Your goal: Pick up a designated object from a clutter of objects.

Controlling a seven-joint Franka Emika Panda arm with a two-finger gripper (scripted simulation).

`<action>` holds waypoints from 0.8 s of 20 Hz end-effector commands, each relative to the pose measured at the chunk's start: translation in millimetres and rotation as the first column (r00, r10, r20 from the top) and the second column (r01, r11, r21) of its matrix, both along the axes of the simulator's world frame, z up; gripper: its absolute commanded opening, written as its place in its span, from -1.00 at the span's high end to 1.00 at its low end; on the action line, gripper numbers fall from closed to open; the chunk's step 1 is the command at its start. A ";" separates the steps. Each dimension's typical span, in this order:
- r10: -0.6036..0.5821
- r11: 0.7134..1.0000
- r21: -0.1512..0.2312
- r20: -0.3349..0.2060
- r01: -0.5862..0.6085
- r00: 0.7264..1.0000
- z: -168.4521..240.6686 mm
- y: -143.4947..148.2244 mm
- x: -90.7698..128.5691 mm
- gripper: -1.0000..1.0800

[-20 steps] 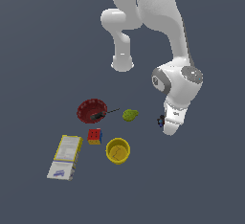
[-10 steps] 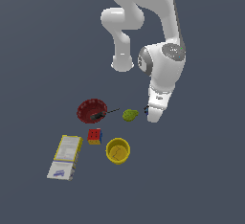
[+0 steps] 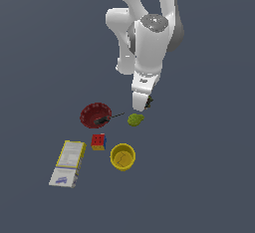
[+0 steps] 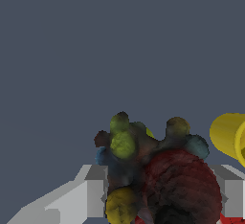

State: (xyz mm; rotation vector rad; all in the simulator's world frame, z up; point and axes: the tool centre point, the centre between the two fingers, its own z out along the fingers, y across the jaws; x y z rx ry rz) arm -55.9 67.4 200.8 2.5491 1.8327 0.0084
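My gripper point(image 3: 145, 104) hangs just above the green blob point(image 3: 135, 120), clear of the ground. It is shut on the dark speckled lump point(image 3: 148, 102). In the wrist view the lump point(image 4: 143, 165) is dark and knobbly with yellowish, blue and red bumps. It sits between my two grey fingers point(image 4: 93, 192), and my gripper point(image 4: 160, 194) closes on both its sides. The lump hides most of what lies below it.
The red bowl point(image 3: 89, 111) lies at the exterior view's left of the blob, with a dark thin item in it. The colourful cube point(image 3: 98, 141), yellow cup point(image 3: 122, 157) and yellow-white flat box point(image 3: 67, 163) lie nearer. The cup's edge point(image 4: 229, 134) shows in the wrist view.
The arm has swung toward the exterior view's left. The gripper moved with the lump from the blob's right side to just above the blob.
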 end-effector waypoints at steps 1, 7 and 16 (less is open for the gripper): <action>0.001 1.000 0.003 0.001 -0.001 1.000 19.2 -20.9 -7.5 1.00; 0.001 1.000 0.006 0.001 -0.001 1.000 67.4 -75.0 -26.2 1.00; 0.001 1.000 0.007 -0.001 -0.001 1.000 140.3 -158.6 -53.5 1.00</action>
